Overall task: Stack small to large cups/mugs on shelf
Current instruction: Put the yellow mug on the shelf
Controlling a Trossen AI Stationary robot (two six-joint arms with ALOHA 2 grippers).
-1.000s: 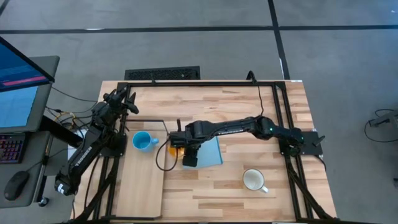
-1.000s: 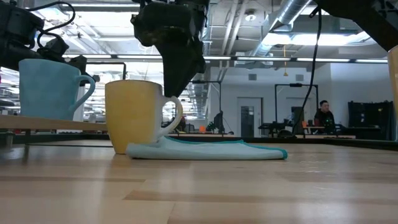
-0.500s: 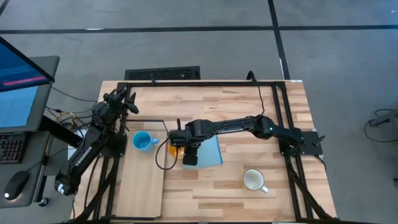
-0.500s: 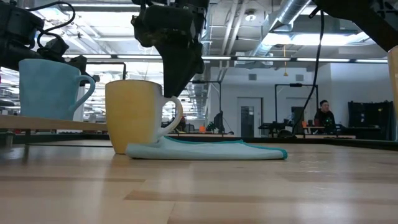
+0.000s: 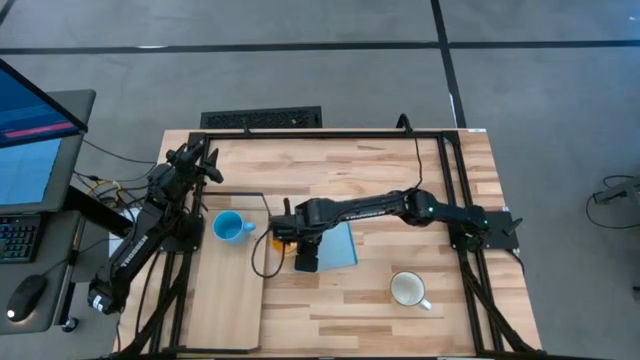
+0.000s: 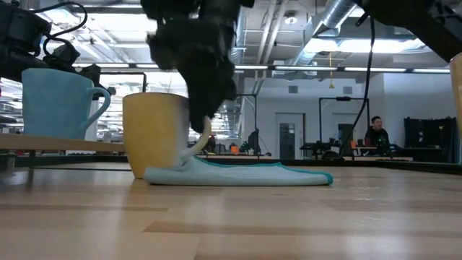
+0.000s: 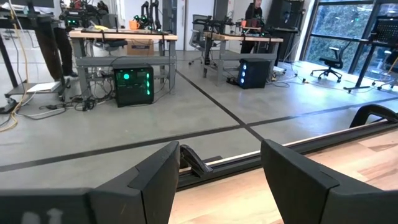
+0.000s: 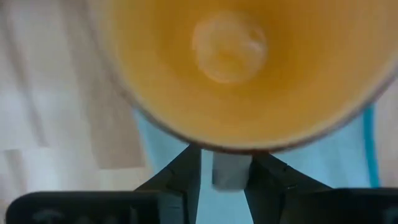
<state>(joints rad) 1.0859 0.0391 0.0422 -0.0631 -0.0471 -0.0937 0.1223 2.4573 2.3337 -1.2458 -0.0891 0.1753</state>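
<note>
The orange mug (image 5: pixel 283 236) (image 6: pixel 155 133) stands upright at the left edge of a blue cloth (image 5: pixel 340 245), its white handle turned toward the cloth. My right gripper (image 5: pixel 291 240) (image 8: pixel 225 174) points down at that handle, one finger on each side of it. The light blue mug (image 5: pixel 229 226) (image 6: pixel 54 101) stands upright on the shelf (image 5: pixel 228 295). The white mug (image 5: pixel 408 289) stands on the table at the near right. My left gripper (image 7: pixel 221 174) (image 5: pixel 207 160) is open, level, at the far left, away from the mugs. My right gripper comes from above, its fingers straddling the orange mug's white handle (image 8: pixel 231 172) just outside the rim. A sliver of cloth shows between one finger (image 8: pixel 186 171) and the handle. Whether the other finger touches it I cannot tell. The mug stands on its base.
The blue cloth (image 6: pixel 245 172) lies flat beside and under the orange mug's foot. The shelf's black wire frame (image 5: pixel 240 195) stands at its far end, near the blue mug. A black rail frame (image 5: pixel 455 180) runs round the table. A person sits far off in the room (image 6: pixel 374 131).
My right gripper has come down a little beside the orange mug, so that in the low view its fingers now cover the handle instead of ending above it. The mugs and the cloth have stayed where they were.
</note>
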